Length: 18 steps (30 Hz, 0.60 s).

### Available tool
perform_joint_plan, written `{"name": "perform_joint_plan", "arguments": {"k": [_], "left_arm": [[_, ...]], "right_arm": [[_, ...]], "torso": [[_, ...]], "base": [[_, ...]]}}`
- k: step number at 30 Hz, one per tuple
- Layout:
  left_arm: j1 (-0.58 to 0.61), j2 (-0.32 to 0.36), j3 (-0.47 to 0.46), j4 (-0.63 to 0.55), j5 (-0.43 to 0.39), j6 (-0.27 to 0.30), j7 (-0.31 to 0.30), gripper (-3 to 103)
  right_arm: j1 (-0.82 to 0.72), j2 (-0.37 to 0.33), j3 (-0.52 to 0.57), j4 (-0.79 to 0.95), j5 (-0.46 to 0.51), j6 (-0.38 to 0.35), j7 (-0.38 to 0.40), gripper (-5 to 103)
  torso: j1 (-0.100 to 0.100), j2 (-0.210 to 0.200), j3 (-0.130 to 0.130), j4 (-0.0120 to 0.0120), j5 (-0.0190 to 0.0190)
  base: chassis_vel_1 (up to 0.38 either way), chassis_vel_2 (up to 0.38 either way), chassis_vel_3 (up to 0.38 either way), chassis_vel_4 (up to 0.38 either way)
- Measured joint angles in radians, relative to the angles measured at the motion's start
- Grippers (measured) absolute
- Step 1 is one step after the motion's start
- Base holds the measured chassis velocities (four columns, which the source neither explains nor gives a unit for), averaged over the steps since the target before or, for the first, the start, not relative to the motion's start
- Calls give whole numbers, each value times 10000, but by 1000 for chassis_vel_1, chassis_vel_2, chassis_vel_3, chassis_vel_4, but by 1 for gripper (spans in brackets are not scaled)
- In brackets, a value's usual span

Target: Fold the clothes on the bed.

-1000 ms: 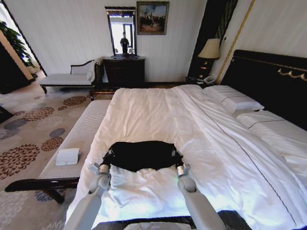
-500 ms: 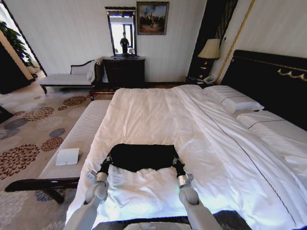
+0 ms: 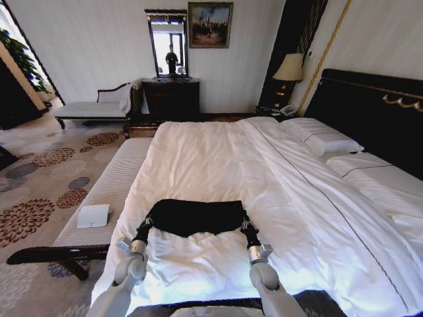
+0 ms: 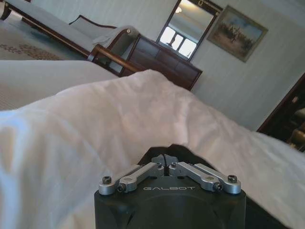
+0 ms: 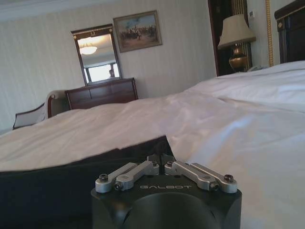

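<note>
While each claw pinches a near corner, the black T-shirt (image 3: 193, 216) lies crosswise on the bed (image 3: 218, 158).

Both arms out fwd, low, roughly parallel.
L gripper (image 3: 145, 228) & R gripper (image 3: 249, 229) level w/ each other, apart; each w/ jaws closed on an edge of the shirt (image 3: 195, 216). Silver wrists behind, forearms run back toward the body.

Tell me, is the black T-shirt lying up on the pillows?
No. The black T-shirt lies on the white duvet near the foot of the bed, far from the pillows by the headboard.
</note>
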Motion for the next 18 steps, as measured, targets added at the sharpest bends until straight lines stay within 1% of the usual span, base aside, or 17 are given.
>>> {"name": "perform_joint_plan", "arguments": {"k": [3,4,5,6,7,8,10,11,12,13,15,17,18], "left_arm": [[8,-44,9,23,24,55,-81,0],[36,-14,11,8,34,85,-115,-3],[79,41,12,-32,41,113,-167,1],[145,112,3,-110,46,147,-220,7],[219,169,-17,-194,48,173,-249,7],[219,169,-17,-194,48,173,-249,7],[434,296,-101,-442,56,201,-289,17],[569,351,-162,-591,85,201,-291,23],[721,396,-242,-753,128,201,-292,28],[721,396,-242,-753,128,201,-292,28],[1112,483,-476,-1177,242,186,-257,39],[1219,512,-545,-1303,271,180,-236,39],[1391,569,-667,-1504,314,170,-198,44]], "right_arm": [[0,32,-1,-56,0,12,3,0],[-9,28,6,-37,10,12,3,0],[-39,15,12,10,21,7,1,-3],[-93,-5,27,99,40,-11,-3,1],[-149,-15,50,195,52,-27,-5,6],[-149,-15,50,195,52,-27,-5,6],[-344,-5,130,423,84,-46,-7,17],[-470,15,179,561,113,-47,-8,17],[-616,38,228,730,158,-49,-6,22],[-616,38,228,730,158,-49,-6,22],[-997,81,358,1193,293,-59,14,33],[-1084,85,392,1309,323,-65,27,33],[-1240,86,458,1551,371,-74,56,38]], "torso": [[0,0,0,-1,0],[0,0,0,0,0],[0,0,0,0,-1],[1,0,0,0,1],[1,0,0,0,0],[1,0,0,0,0],[0,0,0,0,0],[1,0,0,0,0],[1,0,0,0,0],[1,0,0,0,0],[1,0,0,0,0],[1,0,0,0,1],[1,0,0,0,0]], "base": [[0,0,0,0],[0,0,0,0],[0,0,0,0],[0,0,0,0],[0,0,0,0],[0,0,0,0],[0,0,0,0],[0,0,0,0],[0,0,0,0],[0,0,0,0],[0,0,0,0],[0,0,0,0],[0,0,0,0]]}}
